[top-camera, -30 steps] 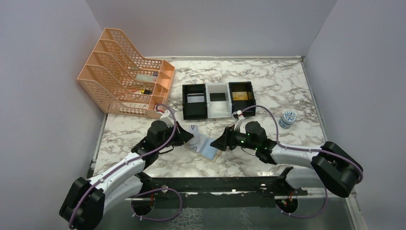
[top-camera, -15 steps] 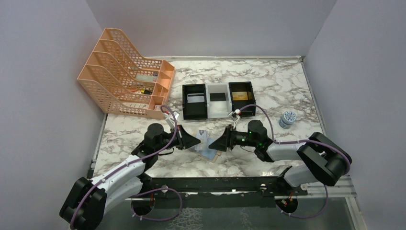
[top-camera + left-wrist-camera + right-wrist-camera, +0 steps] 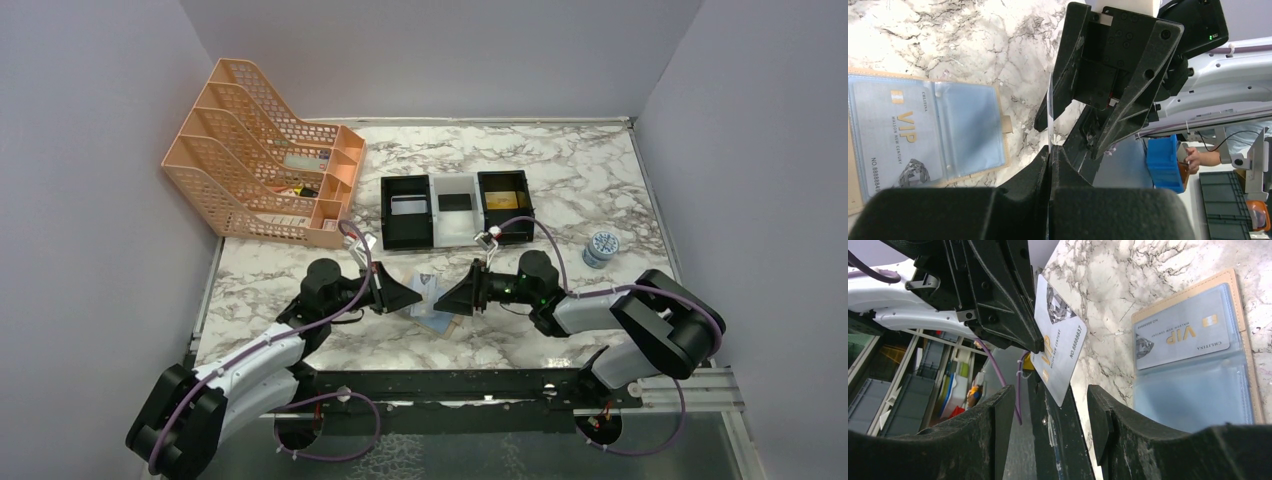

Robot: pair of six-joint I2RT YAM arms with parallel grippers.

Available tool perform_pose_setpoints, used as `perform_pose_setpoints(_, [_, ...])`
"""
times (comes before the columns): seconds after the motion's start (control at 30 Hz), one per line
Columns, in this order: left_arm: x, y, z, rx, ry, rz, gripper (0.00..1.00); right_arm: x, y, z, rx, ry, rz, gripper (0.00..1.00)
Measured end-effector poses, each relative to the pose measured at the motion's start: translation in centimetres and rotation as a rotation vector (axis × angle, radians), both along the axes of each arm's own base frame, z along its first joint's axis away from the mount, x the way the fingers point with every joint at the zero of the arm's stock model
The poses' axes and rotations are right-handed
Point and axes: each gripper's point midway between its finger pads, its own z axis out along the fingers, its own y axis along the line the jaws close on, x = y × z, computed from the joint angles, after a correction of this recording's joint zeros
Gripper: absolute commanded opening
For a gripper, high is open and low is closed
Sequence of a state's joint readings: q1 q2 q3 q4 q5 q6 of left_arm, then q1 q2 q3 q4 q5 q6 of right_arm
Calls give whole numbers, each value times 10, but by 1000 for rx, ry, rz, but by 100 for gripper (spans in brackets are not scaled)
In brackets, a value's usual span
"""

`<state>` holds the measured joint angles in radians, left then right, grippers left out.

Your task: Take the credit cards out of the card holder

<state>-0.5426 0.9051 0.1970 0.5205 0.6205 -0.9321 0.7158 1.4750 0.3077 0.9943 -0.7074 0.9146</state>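
Note:
The tan card holder lies open on the marble between the arms, grey-blue inside, with a silver VIP card still in one sleeve. My left gripper is shut on another silver VIP credit card, held above the table; the card shows edge-on in the left wrist view. My right gripper is open and faces the left one. The card's free corner points into the gap between its fingers, touching neither.
Black and white trays with cards inside stand behind the holder. An orange file rack is at the back left. A small round tin sits at the right. The black front rail runs along the near edge.
My left gripper has swung right and lifted the card off the holder. My right gripper has turned to face it and closed in. Little moved in the last half second.

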Motion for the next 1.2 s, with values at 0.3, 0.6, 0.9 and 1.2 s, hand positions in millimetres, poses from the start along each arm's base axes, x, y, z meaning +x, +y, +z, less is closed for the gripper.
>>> perform_pose_setpoints(0.3, [1, -2, -1, -8, 11, -6, 0, -1, 0, 5, 10, 2, 1, 55])
perform_pose_setpoints(0.6, [-2, -3, 7, -38, 3, -21, 0, -1, 3, 11, 49, 24, 9, 35])
perform_pose_setpoints(0.9, [-8, -4, 11, -69, -1, -44, 0, -4, 7, 14, 96, 50, 44, 15])
perform_pose_setpoints(1.2, [-10, -6, 20, -107, -18, -59, 0, -6, 9, 22, 149, 62, 68, 14])
